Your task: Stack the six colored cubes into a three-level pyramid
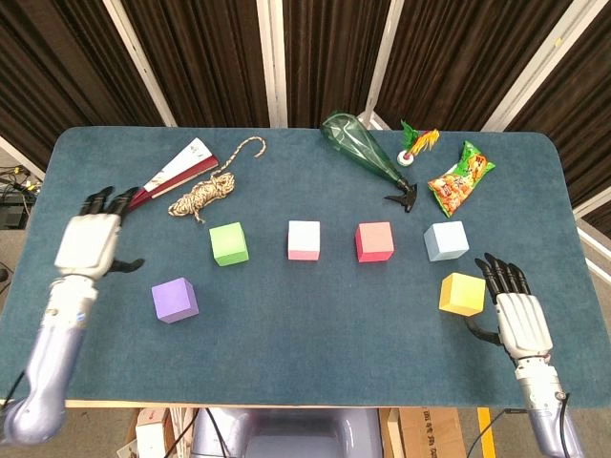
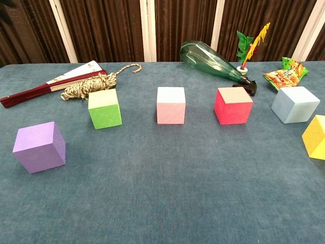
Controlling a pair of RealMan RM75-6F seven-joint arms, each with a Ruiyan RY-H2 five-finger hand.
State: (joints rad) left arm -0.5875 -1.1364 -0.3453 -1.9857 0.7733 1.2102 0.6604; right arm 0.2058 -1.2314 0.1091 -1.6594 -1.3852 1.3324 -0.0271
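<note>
Six cubes lie apart on the blue table (image 1: pixel 305 353): purple (image 1: pixel 175 300) (image 2: pixel 39 147), green (image 1: pixel 229 243) (image 2: pixel 105 108), pink (image 1: pixel 304 240) (image 2: pixel 171 105), red (image 1: pixel 374 241) (image 2: pixel 233 105), light blue (image 1: pixel 446 240) (image 2: pixel 295 104) and yellow (image 1: pixel 461 294) (image 2: pixel 315 137). My left hand (image 1: pixel 89 242) hovers open, fingers spread, up and left of the purple cube. Just right of the yellow cube my right hand (image 1: pixel 518 320) is open, touching nothing. Only my left hand's fingertips show in the chest view, blurred in the top left corner.
Along the back lie a folded fan (image 1: pixel 160 179), a coil of rope (image 1: pixel 204 194), a green glass bottle (image 1: pixel 363 149), a feather shuttlecock (image 1: pixel 414 146) and a snack bag (image 1: pixel 460 176). The table's front edge runs close below my right hand.
</note>
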